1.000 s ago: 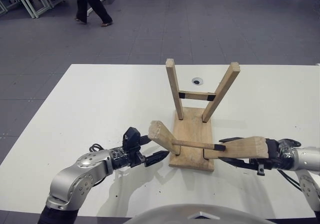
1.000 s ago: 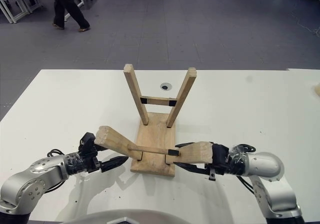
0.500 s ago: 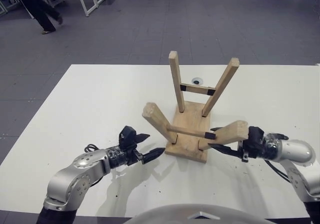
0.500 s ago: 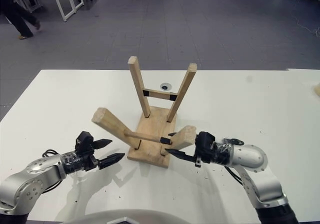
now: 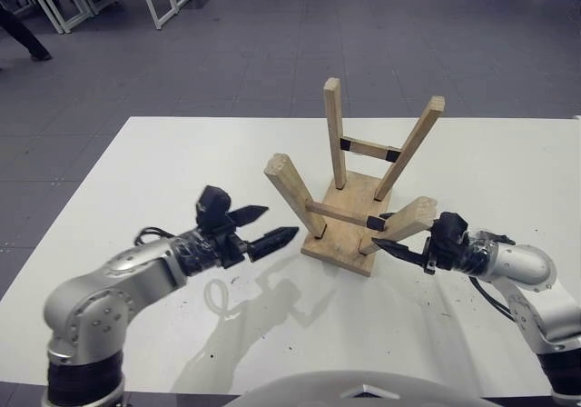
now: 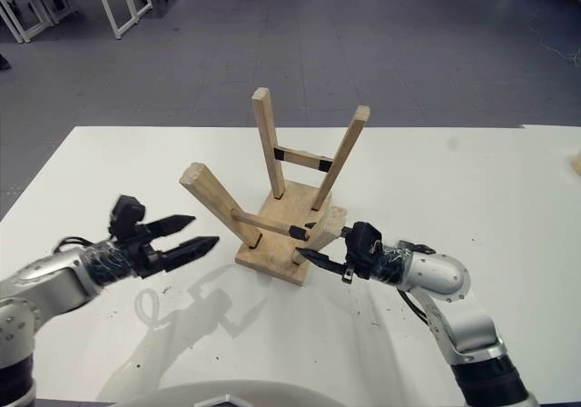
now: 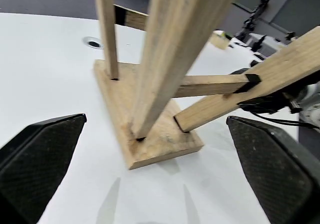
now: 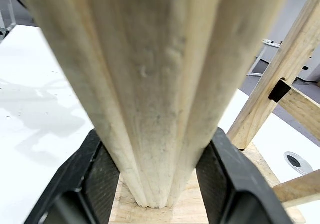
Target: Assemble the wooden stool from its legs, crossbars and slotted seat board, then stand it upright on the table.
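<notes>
The right hand (image 5: pixel 392 240) is clenched on the near-right leg (image 5: pixel 413 216), its pads (image 8: pixel 95 181) pressing either side of the wood and its tips pointing down the leg toward the seat board (image 5: pixel 354 198). The left hand (image 5: pixel 282 221) is released, fingers spread, and hovers above the desk (image 5: pixel 182 171) gripping nothing. Its tips aim at the near-left leg (image 5: pixel 292 189), which lies just ahead of them and a little to the robot's right, apart from both fingers. That leg's long axis leans up from the board and out toward the left arm, so the spread fingers meet it roughly side-on. A crossbar (image 5: pixel 338 213) ties it to the held leg. The stool (image 5: pixel 349 234) rests inverted near the desk's middle, board flat down, all four legs up. Assembly looks done and only the flip is left; the left hand is nearer the free leg and would need to close on it
</notes>
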Available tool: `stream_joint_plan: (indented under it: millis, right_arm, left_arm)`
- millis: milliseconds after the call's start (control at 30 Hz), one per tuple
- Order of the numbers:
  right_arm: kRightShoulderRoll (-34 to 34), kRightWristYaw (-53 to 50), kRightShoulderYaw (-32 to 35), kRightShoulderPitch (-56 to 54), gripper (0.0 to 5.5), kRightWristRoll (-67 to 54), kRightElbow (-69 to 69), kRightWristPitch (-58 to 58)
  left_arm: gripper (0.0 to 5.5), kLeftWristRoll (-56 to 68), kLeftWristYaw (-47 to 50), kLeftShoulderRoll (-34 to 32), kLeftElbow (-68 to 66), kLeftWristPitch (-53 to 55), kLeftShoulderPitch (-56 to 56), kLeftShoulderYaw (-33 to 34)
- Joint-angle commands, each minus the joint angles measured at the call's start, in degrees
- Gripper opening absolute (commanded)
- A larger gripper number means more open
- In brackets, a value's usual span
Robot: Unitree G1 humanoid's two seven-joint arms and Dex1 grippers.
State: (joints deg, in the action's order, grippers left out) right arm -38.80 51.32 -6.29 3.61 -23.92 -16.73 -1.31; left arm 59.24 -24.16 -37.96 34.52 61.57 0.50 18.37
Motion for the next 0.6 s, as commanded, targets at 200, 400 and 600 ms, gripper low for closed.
stream_joint_plan:
  millis: [200, 400, 600]
  right_arm:
    - [-1.6, -2.3, -2.3, 2.7, 2.03, 7.4, 3.8, -1.8]
    - [-1.5, -2.4, -2.7, 2.0, 2.03, 7.1, 3.9, -2.1]
    - [-1.3, -3.0, -3.2, 2.0, 2.03, 7.0, 3.6, -2.3]
  left_arm:
    - [5.20, 30.9, 4.2, -8.8, 5.6, -0.9, -6.3, 5.0]
    - [4.69, 41.0, 29.6, -6.1, 7.8, -12.2, -21.6, -12.1]
    - [3.61, 22.5, 49.0, 6.0, 5.9, -10.0, -28.7, -32.4]
